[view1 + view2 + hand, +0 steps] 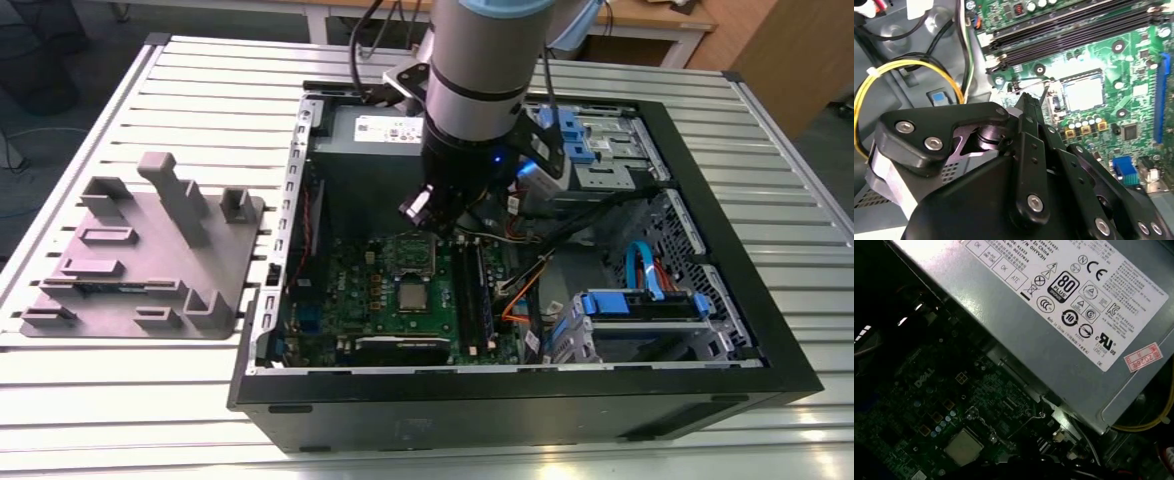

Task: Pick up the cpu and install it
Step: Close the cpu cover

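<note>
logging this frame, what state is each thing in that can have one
cpu: seated flat in the motherboard socket, nothing gripping it
gripper: above the board, beside the socket
computer case: lying on its side, side panel off
holder tray: on the table, outside the case

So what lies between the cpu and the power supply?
In the first wrist view, the socket's open load plate and motherboard with small components separate the cpu from the power supply.

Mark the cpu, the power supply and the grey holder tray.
cpu point(415, 294): exterior view, middle of its metal top.
power supply point(1054, 325): first wrist view, labelled metal face.
holder tray point(134, 255): exterior view, flat base between raised blocks.
</note>
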Robot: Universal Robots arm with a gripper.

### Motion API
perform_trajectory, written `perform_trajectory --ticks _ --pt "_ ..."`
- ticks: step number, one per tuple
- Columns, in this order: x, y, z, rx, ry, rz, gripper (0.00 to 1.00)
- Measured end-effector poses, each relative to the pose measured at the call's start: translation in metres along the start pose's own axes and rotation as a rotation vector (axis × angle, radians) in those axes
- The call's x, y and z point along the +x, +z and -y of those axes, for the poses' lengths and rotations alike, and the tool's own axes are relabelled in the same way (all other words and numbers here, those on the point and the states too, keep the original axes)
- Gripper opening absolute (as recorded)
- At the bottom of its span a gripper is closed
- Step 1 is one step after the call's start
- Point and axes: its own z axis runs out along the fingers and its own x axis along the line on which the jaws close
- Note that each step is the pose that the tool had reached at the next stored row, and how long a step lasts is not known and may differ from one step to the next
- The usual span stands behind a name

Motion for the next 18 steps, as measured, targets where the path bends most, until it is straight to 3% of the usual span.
perform_trajectory --ticks 18 --pt "0.0236 -0.0023 0.0263 0.0 -0.003 -0.0001 0.11"
